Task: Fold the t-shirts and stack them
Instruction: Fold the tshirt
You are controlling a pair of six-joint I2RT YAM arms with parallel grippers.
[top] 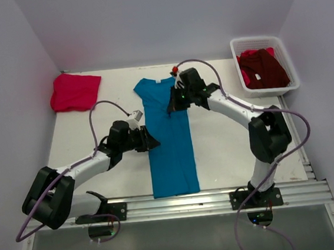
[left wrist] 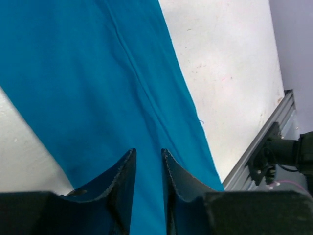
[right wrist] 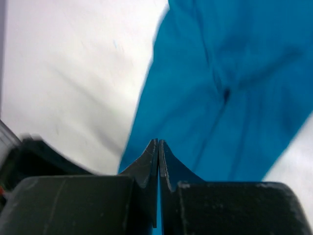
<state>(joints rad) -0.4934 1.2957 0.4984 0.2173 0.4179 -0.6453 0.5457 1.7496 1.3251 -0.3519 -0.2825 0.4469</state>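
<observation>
My left gripper (left wrist: 148, 159) is open only a narrow slit. Its 2 fingers (left wrist: 124, 183) hold nothing that I can see. The teal-blue t-shirt (top: 171, 154) lies flat directly under them and runs out ahead of the tips as 1 long strip. Bare table (top: 227, 137) shows on both sides of it.

My right gripper (right wrist: 158, 144) has its jaws pressed together at the tips. The wrist view is blurred, so I cannot tell whether any cloth is caught between them. The same teal-blue t-shirt fills the view ahead of and under this gripper, which sits over the collar end, across the strip from the left gripper.

The pinkish-red t-shirt (top: 75, 91) lies folded beyond the left gripper, well off to its left. The maroon t-shirt (top: 263, 68) sits in the white basket (top: 262, 39), well to the right of the right gripper.
</observation>
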